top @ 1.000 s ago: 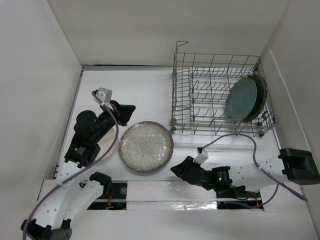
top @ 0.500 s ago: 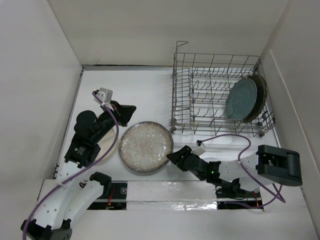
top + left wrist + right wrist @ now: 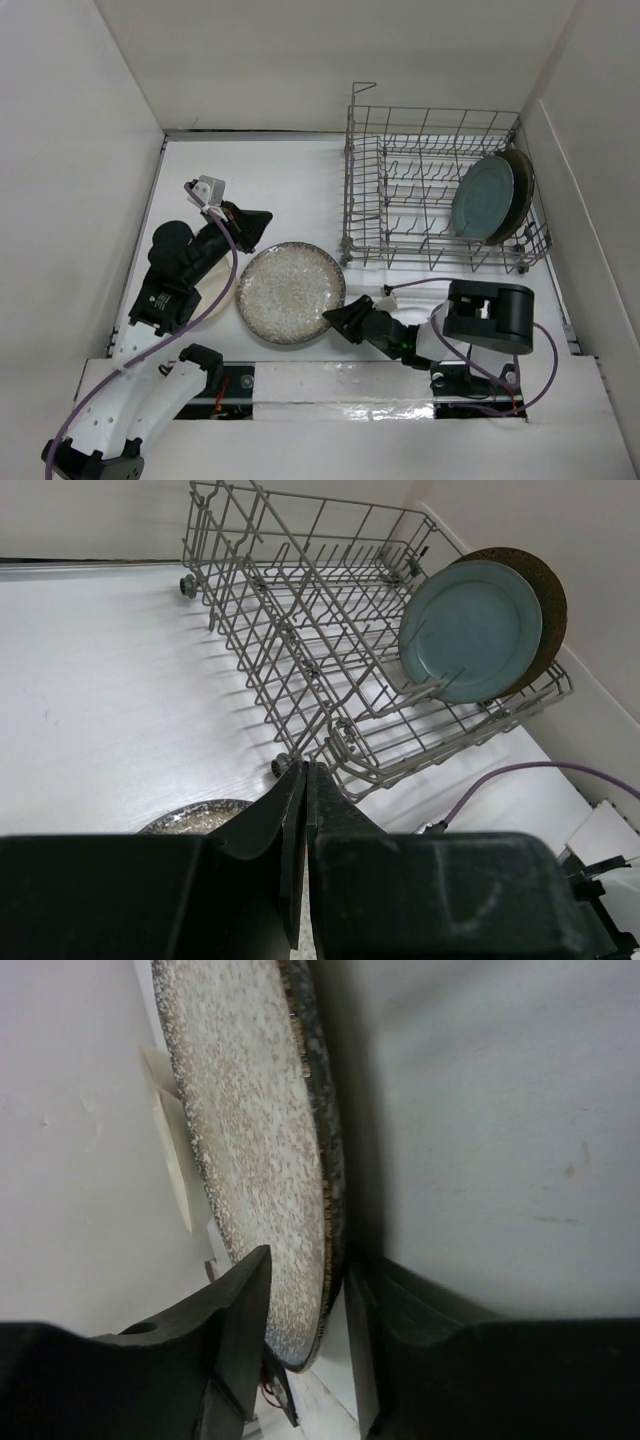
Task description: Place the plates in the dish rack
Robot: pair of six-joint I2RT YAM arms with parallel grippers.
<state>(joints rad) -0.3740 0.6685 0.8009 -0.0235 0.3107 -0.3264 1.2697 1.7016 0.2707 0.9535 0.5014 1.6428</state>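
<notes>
Top view: two of four done. The blue plate and brown plate stand in the dish rack; the speckled plate lies flat on the table, and the cream plate is half under the left arm. Left wrist: left gripper pressed together, empty, pointing at the rack. Right wrist: right gripper spread astride the speckled plate's rim, not yet pinching.

Most of the cream plate is hidden beneath the left arm.
</notes>
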